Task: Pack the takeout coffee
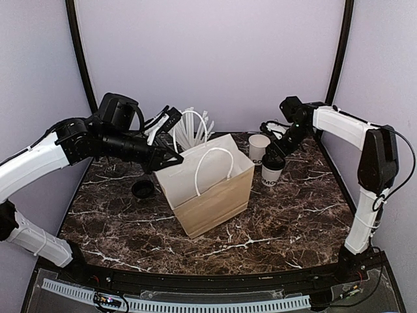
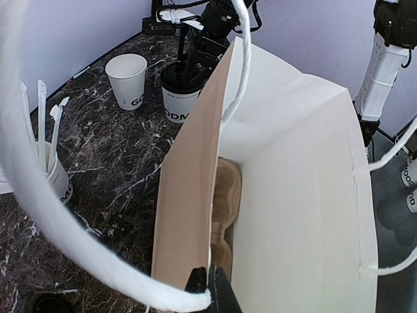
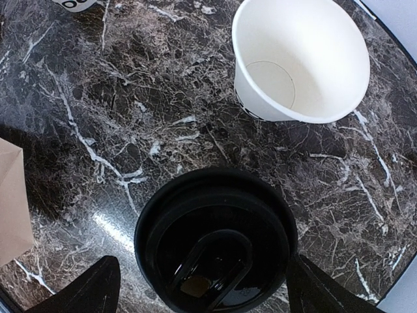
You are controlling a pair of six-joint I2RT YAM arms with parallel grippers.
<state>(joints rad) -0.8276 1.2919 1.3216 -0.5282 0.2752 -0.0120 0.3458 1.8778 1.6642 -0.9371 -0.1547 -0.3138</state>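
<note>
The takeout coffee, a white cup with dark lettering and a black lid, stands on the table right of the brown paper bag. My right gripper is open just above it, and its fingers straddle the lid in the right wrist view. The coffee also shows in the left wrist view. My left gripper is shut on the bag's upper left rim, the fingertips pinching the paper. The bag stands open with a pulp cup carrier inside.
An empty white cup stands just behind the coffee and shows in the right wrist view. A white cup of straws stands behind the bag. A loose black lid lies left of the bag. The bag's white handles stand up.
</note>
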